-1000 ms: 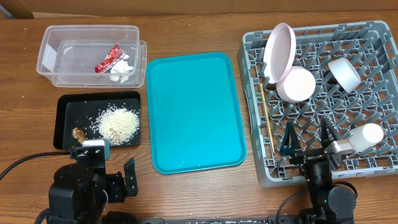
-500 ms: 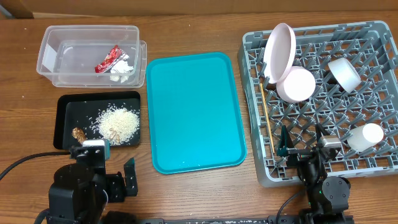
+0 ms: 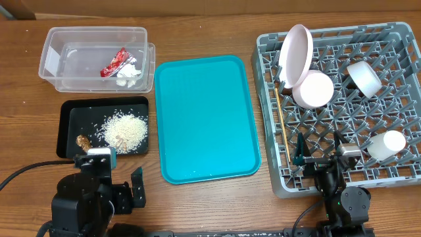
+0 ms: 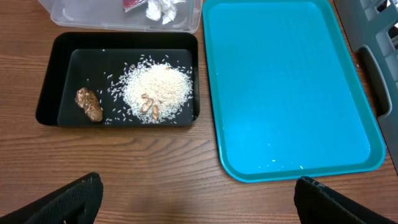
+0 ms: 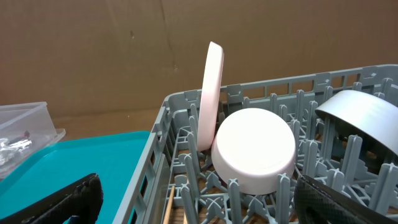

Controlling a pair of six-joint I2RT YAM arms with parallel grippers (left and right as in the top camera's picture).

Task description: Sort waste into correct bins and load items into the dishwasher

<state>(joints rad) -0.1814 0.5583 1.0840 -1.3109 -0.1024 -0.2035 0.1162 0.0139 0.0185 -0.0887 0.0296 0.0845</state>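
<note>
Dish rack (image 3: 266, 105) holds plate (image 3: 295, 56), bowls (image 3: 313, 89), cup (image 3: 387, 145) and chopsticks (image 3: 283, 128). Left tool (image 4: 198, 180) and right tool (image 3: 319, 148) both gape wide, empty. Best lift the right one straight up, clear of pegs and cup.

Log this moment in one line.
left end effector open | right end effector open at dish rack | rice in black tray | wrapper in clear tub

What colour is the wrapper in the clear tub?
The wrapper is red; the overhead view shows it best.

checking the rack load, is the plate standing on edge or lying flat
On edge: the plate stands nearly upright in the rack, beside a bowl.
</note>
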